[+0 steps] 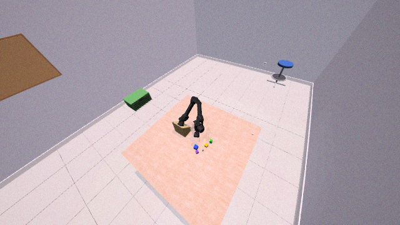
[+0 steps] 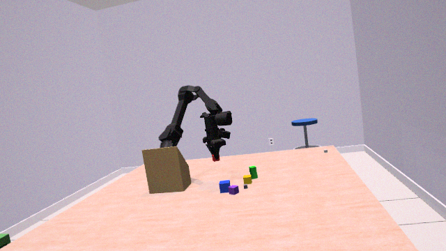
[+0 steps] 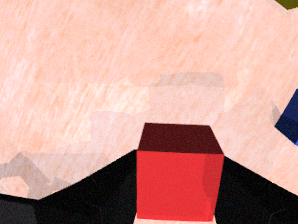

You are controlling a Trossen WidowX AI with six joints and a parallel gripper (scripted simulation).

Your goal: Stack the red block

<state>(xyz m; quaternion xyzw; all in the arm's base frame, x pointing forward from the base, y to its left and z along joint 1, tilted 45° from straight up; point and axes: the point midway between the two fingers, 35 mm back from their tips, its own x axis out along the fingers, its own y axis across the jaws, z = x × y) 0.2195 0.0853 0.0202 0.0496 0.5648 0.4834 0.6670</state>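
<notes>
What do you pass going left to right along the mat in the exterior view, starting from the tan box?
Tan box → red block in the pincer → blue block → purple block → yellow block → green tower.
</notes>
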